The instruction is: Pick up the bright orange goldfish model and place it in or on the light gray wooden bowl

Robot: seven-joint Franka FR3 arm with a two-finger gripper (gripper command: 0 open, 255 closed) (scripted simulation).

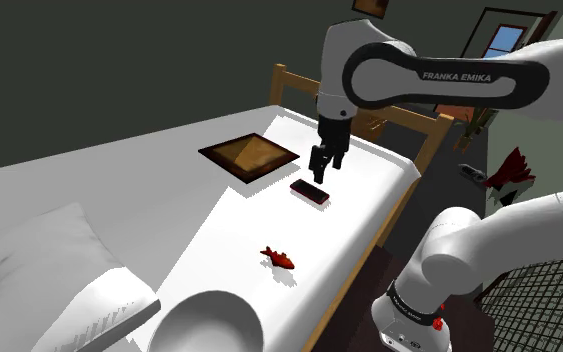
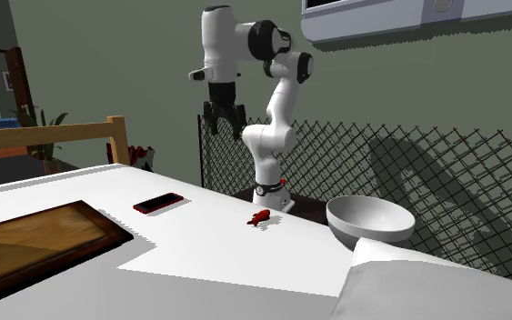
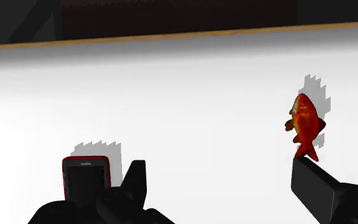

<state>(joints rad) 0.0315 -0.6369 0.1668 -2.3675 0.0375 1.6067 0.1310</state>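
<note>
A white-sheeted bed (image 1: 237,232) with a pale wooden frame carries everything here. The goldfish model (image 1: 277,258) lies flat on its side on the sheet, close to the long edge of the bed that faces the robot's stand, about halfway along that edge. It is small, with a glossy orange-red body, a rounded head, short darker red fins and a forked tail. From the hand's own camera the goldfish (image 3: 306,124) shows its whole length, tail toward the pincer's fingers, with a jagged grey shadow beside it.

Further along the same edge, toward the pillow (image 1: 29,270) end, sits a plain light grey bowl (image 1: 209,320), upright, well apart from the fish. The other way along that edge, toward the wooden end rail, lies a red-edged black phone (image 1: 310,192), and beyond it, nearer the middle of the bed, a flat brown wooden tray (image 1: 249,156).

The black pincer (image 1: 325,172) hangs in the air above the phone, pointing down, its two fingers spread wide with nothing between them. It touches neither the sheet nor the fish, which lies off to the side of one fingertip.
</note>
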